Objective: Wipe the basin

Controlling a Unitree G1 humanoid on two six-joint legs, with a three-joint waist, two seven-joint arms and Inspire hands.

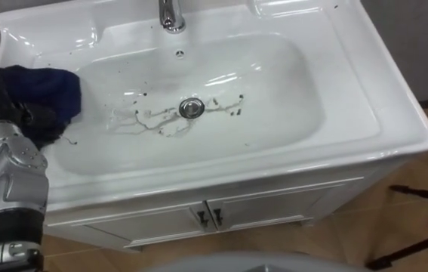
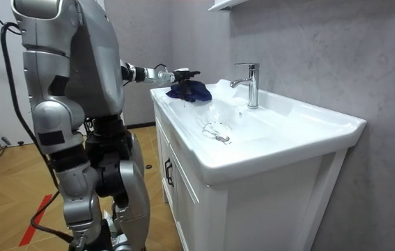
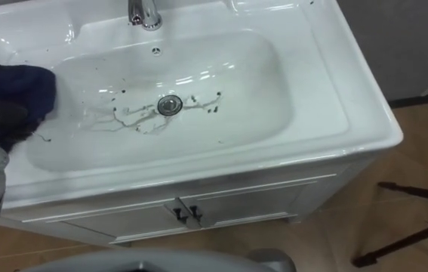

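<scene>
Left hand (image 1: 34, 121): rests on the dark blue cloth (image 1: 47, 85); whether it grips the cloth or only presses on it, cannot tell. Cloth is bunched on the left slope of the white basin (image 1: 274, 83), up against the counter (image 1: 383, 113) rim. Dark specks and thin streaks (image 1: 149, 121) lie on the basin floor around the drain (image 1: 191, 108), apart from the cloth. Faucet (image 1: 170, 13) stands behind the drain. Robot stands in front of the cabinet (image 1: 259, 211).

Dark blue cloth (image 1: 51, 85) lying bunched and crumpled on left slope of white basin (image 1: 274, 83), lapping up toward rim. Basin showing glossy, carrying thin dark streaks (image 1: 153, 121) and specks, spreading both ways from central drain (image 1: 191, 108).
</scene>
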